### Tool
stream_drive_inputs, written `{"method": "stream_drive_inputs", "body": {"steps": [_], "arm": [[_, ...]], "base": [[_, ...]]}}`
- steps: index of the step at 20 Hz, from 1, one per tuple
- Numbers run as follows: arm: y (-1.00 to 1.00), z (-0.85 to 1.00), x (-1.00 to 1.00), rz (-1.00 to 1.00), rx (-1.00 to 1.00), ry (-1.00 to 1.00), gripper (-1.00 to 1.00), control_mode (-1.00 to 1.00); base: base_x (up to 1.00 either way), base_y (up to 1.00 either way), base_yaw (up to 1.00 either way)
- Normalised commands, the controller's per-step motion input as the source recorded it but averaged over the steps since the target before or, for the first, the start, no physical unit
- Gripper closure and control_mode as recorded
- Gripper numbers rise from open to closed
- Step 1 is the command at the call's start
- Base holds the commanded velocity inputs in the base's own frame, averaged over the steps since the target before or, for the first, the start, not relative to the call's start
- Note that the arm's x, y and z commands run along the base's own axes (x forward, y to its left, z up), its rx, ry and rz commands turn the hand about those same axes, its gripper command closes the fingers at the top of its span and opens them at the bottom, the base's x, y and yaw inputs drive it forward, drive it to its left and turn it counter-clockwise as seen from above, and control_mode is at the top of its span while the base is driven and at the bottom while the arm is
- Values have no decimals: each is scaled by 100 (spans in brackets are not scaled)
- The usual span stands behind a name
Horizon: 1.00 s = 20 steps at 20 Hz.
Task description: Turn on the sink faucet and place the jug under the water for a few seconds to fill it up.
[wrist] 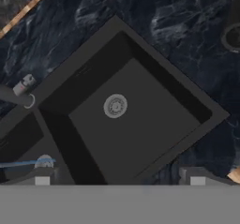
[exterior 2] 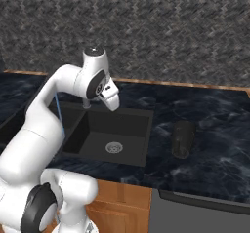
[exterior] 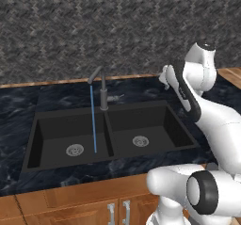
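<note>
The dark sink faucet [exterior: 102, 93] stands behind the divider of the black double-basin sink [exterior: 141, 108], its spout turned over the left basin. A thin blue stream of water [exterior: 93, 123] falls from it into that basin. The small dark jug [exterior 2: 183, 139] stands on the counter to the right of the sink, and its rim [wrist: 232, 35] shows in the hand view. My gripper [wrist: 119, 181] is open and empty. It hovers above the right basin, looking down on its silver drain [wrist: 115, 106], well left of the jug. The hand [exterior 2: 110, 96] is white.
Black marble counter [exterior 2: 215, 115] surrounds the sink, with a grey textured wall behind. Wooden cabinet doors [exterior: 84, 210] with metal handles run below the front edge. A dark appliance top [exterior 2: 200, 203] lies at the near right.
</note>
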Motion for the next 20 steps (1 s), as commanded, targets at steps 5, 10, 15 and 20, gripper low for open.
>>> {"method": "stream_drive_inputs", "body": {"steps": [5,10,15,20], "arm": [[0,0,-41,24,-3,5,-100,-100],[0,0,0,0,-1,0,-100,-100],[0,-6,0,0,-2,2,-100,-100],[0,-23,-6,0,-2,1,-100,-100]], "base": [[0,0,0],[0,0,0],[0,0,0],[0,0,0]]}}
